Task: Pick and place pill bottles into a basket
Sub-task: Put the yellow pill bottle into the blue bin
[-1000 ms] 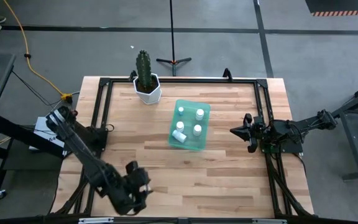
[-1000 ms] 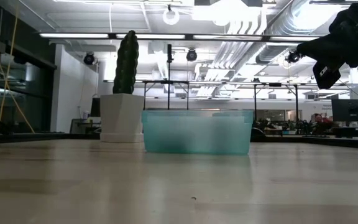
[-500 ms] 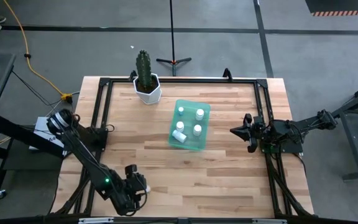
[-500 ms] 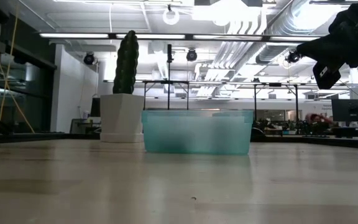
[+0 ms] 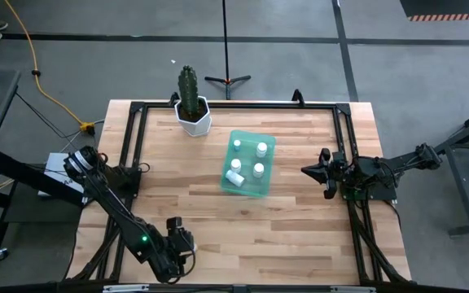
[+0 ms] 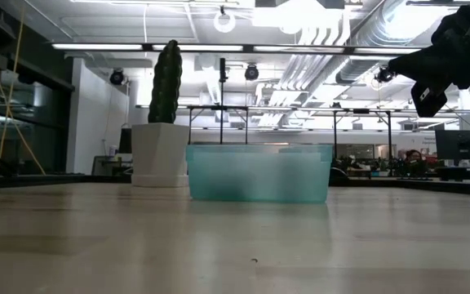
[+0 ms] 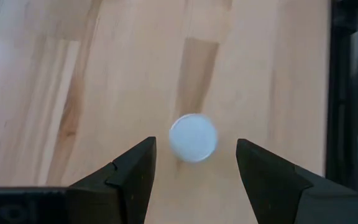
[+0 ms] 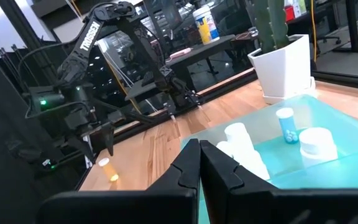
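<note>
Pill bottle (image 7: 192, 138) seen cap-on between the left gripper (image 7: 194, 163) wide jaws, apparently untouched, right gripper (image 8: 199, 163) jaws closed.

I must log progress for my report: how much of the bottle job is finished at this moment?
Done: five pill bottles are in the basket, one on its side. In hand: the left gripper is open above one more bottle near the table's front-left edge, not gripping it. Left: grasping it and carrying it to the basket. The right gripper waits shut at the right side.
</note>
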{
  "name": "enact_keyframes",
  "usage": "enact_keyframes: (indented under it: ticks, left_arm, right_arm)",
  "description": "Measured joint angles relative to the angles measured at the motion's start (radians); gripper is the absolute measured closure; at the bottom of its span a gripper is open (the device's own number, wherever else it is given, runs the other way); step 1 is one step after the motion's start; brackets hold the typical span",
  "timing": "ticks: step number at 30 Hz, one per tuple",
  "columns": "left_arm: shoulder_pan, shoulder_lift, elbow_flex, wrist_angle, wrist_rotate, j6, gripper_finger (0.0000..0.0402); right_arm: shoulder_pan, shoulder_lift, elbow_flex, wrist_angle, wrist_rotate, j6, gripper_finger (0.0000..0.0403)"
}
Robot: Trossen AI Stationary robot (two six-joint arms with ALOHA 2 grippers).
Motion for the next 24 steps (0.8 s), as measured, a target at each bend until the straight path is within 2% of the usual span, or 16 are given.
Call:
enact_keyframes:
  ticks: [4,10,14,18,24]
  left_arm:
    - [0.0,0.0,0.0,-0.005,0.0,-0.018,0.0126]
    - [0.011,0.025,0.0,-0.005,0.032,-0.018,0.0045]
    - [0.024,0.052,0.0,0.021,0.05,-0.015,0.0012]
    - [0.035,0.066,0.0,0.011,0.052,-0.018,0.0008]
    - [0.047,0.074,-0.001,0.019,0.056,0.008,0.0036]
  right_arm:
    - [0.0,0.0,0.0,0.0,0.001,0.0,0.0402]
    - [0.0,0.0,0.0,0.0,0.004,0.002,0.0402]
    - [0.0,0.0,0.0,0.0,0.005,0.002,0.0402]
    - [0.0,0.0,0.0,-0.001,0.005,0.002,0.0402]
    - [0.0,0.0,0.0,0.0,0.009,0.0,0.0402]
